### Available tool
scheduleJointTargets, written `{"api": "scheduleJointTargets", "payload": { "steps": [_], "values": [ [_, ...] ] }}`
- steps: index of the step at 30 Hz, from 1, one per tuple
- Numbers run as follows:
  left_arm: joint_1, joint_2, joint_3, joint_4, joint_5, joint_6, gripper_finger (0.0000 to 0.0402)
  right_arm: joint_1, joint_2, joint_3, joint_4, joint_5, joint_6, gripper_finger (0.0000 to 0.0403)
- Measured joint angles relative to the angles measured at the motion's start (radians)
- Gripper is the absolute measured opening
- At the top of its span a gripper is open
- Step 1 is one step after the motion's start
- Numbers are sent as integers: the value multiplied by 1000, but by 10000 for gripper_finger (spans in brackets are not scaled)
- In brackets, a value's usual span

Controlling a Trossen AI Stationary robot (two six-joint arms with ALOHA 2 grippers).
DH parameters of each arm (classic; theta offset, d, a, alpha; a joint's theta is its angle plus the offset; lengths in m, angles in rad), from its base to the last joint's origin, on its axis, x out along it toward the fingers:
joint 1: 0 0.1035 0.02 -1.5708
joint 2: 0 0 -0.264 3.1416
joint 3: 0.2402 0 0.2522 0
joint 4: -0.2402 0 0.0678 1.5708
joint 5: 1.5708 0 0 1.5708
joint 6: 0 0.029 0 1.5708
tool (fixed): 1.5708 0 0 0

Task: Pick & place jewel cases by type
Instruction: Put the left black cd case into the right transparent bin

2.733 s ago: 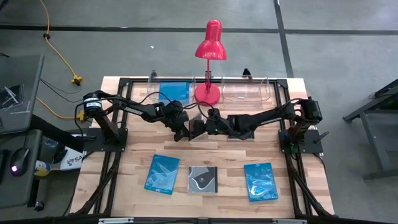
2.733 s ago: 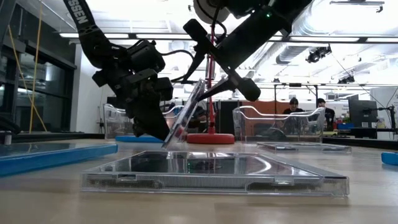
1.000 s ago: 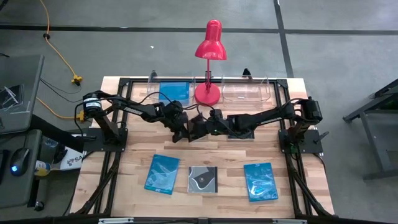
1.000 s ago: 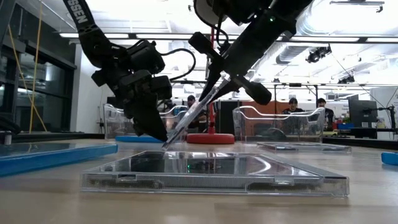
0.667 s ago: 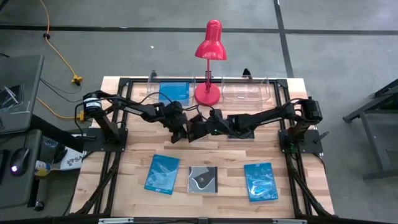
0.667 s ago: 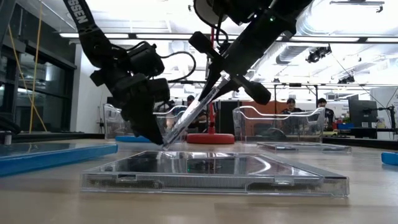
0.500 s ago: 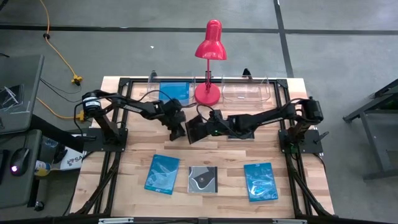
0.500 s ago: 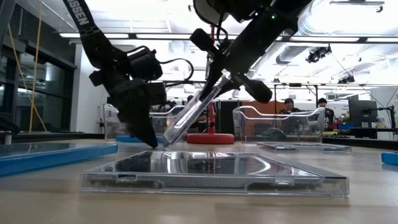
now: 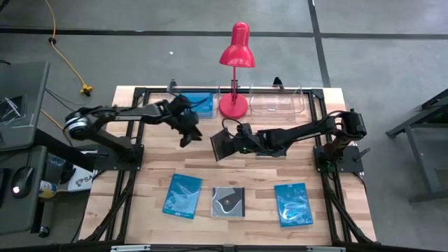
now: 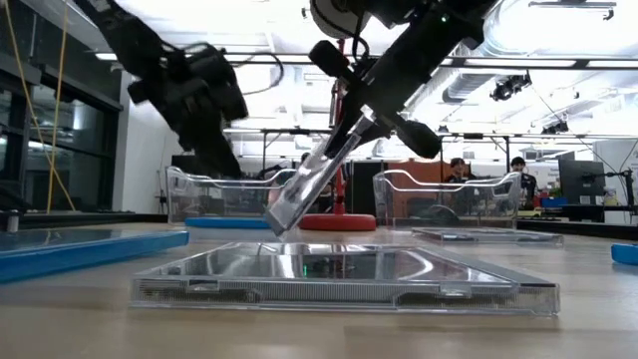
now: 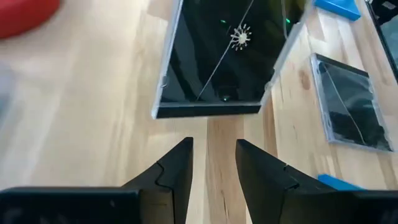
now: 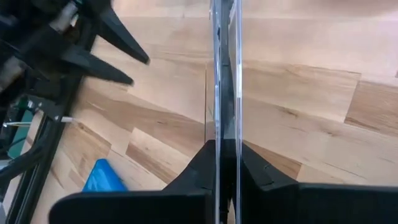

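Left arm's pulled away! The left gripper (image 9: 187, 133), half a second back right against the dark jewel case (image 9: 222, 145), now hangs clear at its ten o'clock, fingers (image 11: 175, 167) slightly parted and empty. The right gripper (image 9: 236, 142) stays clamped on that case at mid-table, just in front of the red lamp (image 9: 235, 63).

The low view shows the case tilted, its lower edge raised off the wood; from above that's hidden. The right wrist view catches it edge-on between the fingers (image 12: 198, 163).

Three more cases lie in a row at six o'clock: blue (image 9: 183, 195), black swirl (image 9: 228, 201), blue (image 9: 292, 204).
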Motion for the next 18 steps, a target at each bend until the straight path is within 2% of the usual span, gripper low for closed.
{"api": "scheduleJointTargets", "payload": {
  "steps": [4,9,13,18],
  "values": [
    [26,-130,0,-120,-45,44,120,0,-31,0,13,14,-23,19],
    [55,-276,0,-217,-94,68,120,0,-88,0,79,43,-129,13],
    [60,-360,0,-236,-129,65,120,0,-139,0,171,50,-240,9],
    [58,-415,0,-236,-154,22,120,0,-202,0,254,43,-347,24]
  ]
}}
